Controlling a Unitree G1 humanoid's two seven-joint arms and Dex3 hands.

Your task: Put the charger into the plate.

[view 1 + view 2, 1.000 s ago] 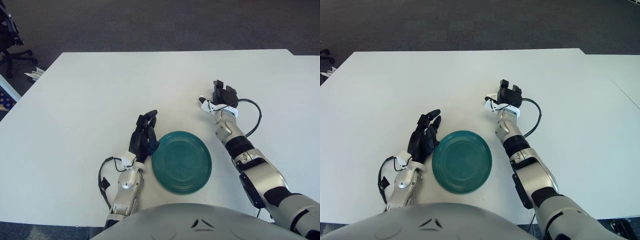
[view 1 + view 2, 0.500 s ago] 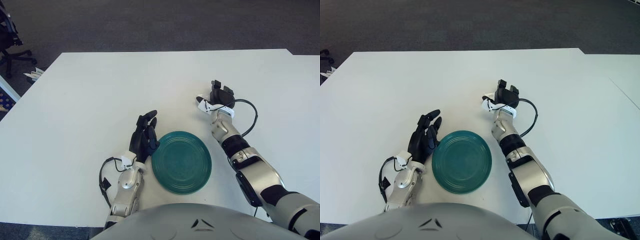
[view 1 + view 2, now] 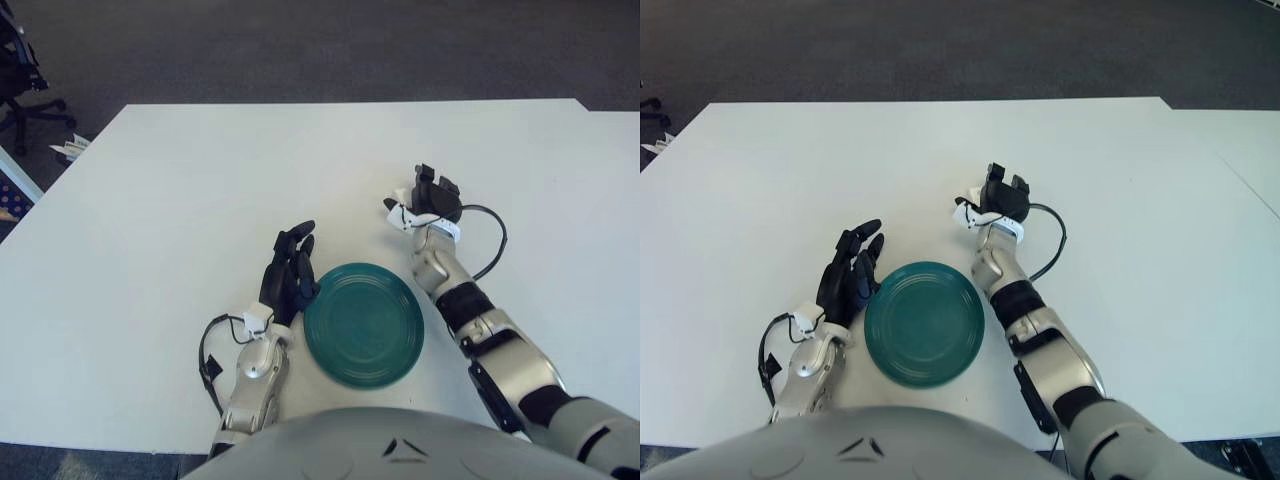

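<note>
The right hand gripped the white charger beyond the plate, ready for placing; the left hand waited open-fingered beside it.

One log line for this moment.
right hand: holds white charger, beyond plate | left hand: open, left of plate | charger not in plate

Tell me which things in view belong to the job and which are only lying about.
Belonging to the job:
- white charger, gripped in the right hand
- green plate

Only lying about:
- left hand, open, idle left of the plate
- office chair beyond the table
</note>
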